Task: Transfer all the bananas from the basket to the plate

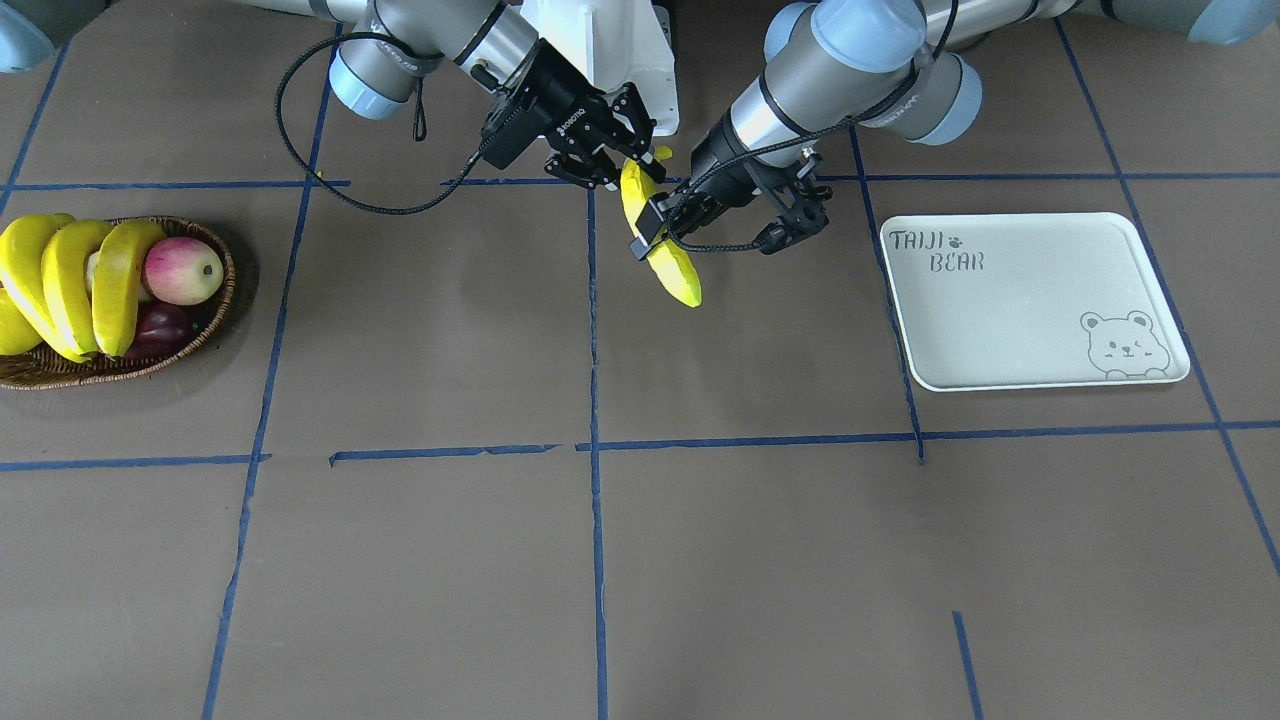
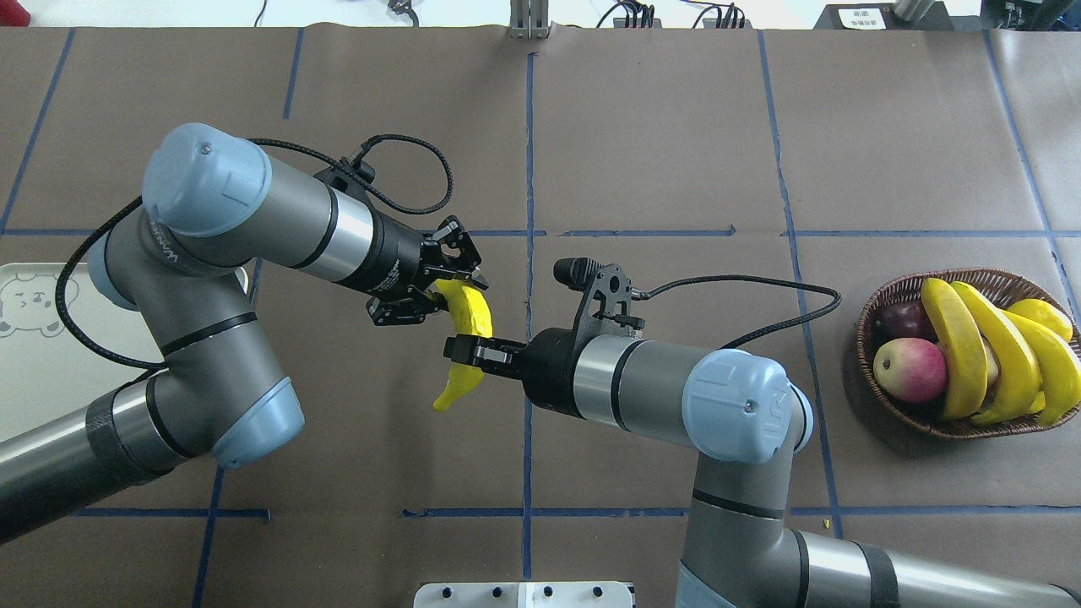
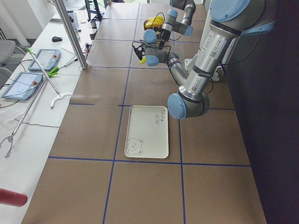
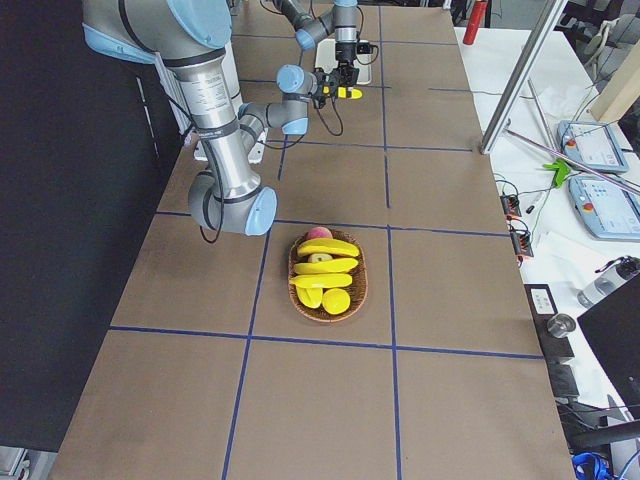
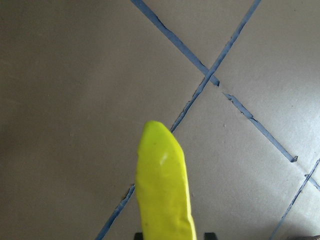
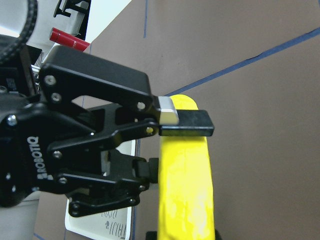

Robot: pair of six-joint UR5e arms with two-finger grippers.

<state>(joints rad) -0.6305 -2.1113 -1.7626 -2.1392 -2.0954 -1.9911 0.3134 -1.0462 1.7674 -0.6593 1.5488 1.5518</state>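
Above table (image 2: 642, 127): curved, glossy bright-yellow banana (image 2: 471, 314), clamped by right hand, left hand (image 2: 450, 295) closing around it.

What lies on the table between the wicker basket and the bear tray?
No object rests there, only blue tape lines on the brown table, as the front-facing view shows. Above it, the left gripper and right gripper are both at one banana.
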